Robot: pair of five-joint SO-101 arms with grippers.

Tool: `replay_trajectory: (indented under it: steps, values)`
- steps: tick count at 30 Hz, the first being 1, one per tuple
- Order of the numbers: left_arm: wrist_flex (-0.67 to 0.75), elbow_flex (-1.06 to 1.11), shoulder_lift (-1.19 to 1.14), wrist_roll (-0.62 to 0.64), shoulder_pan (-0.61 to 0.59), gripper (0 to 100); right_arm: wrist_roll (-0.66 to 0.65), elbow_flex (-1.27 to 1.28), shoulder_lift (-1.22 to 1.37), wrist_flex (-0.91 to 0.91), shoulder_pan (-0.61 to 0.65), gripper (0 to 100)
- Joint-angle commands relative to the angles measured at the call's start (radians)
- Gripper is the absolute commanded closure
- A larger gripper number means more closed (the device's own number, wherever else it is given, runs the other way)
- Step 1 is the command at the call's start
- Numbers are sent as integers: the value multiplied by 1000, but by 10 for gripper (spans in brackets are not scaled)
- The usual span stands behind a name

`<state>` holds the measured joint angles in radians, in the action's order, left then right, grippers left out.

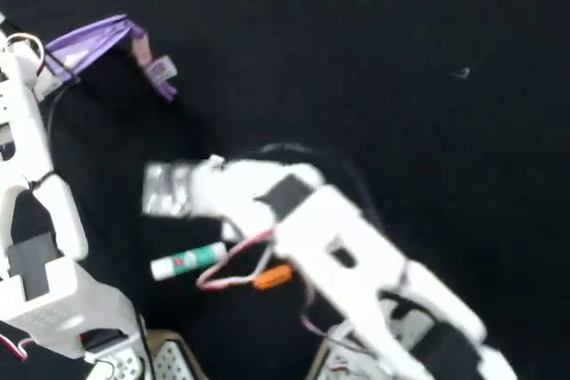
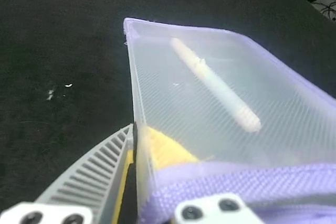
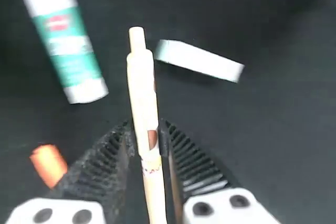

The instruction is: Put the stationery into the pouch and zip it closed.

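Right gripper (image 3: 144,140) is closed on the pen (image 3: 140,93), long axis along its fingers (image 3: 105,156), end pointing outward between glue stick (image 3: 62,45) and eraser (image 3: 199,60) on the table (image 3: 262,145). Left gripper (image 2: 137,145), I see, pinches the pouch (image 2: 210,103) edge.

Bright, even light; soft shadows — slight glare

Your left arm (image 1: 36,220) stood along the left edge of the counter (image 1: 427,131), stretched from its base toward the far corner. Its tool (image 2: 134,132) was clamped on the edge of the pouch (image 2: 220,114), with the pale ribbed finger (image 2: 89,174) against the outside. Your right arm (image 1: 356,264) stretched diagonally from the near edge toward the middle. Its tool (image 3: 146,129) was closed, both dark ribbed fingers (image 3: 105,156) pinching the pen (image 3: 140,77), which stuck out past the tips.
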<state>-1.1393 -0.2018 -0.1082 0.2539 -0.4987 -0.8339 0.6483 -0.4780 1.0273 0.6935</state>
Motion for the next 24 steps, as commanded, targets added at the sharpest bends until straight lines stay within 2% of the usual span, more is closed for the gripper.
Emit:
replay_trajectory:
  steps: [1, 3, 10, 20, 24]
  values:
    - [-40, -30, 2, 0, 50, 970, 2, -62, -208, -25, -100, 987]
    - [-86, -64, 2, 0, 79, 970, 15, -61, -298, -68, -124, 987]
    - [-267, -242, 2, 2, 220, 970, 265, 12, -565, -327, -178, 988]
    - [-440, -398, -2, 3, 421, 970, 313, 397, -952, -758, -173, 988]
    - [-436, -407, 0, 44, 481, 970, 497, 533, -1049, -984, -176, 988]
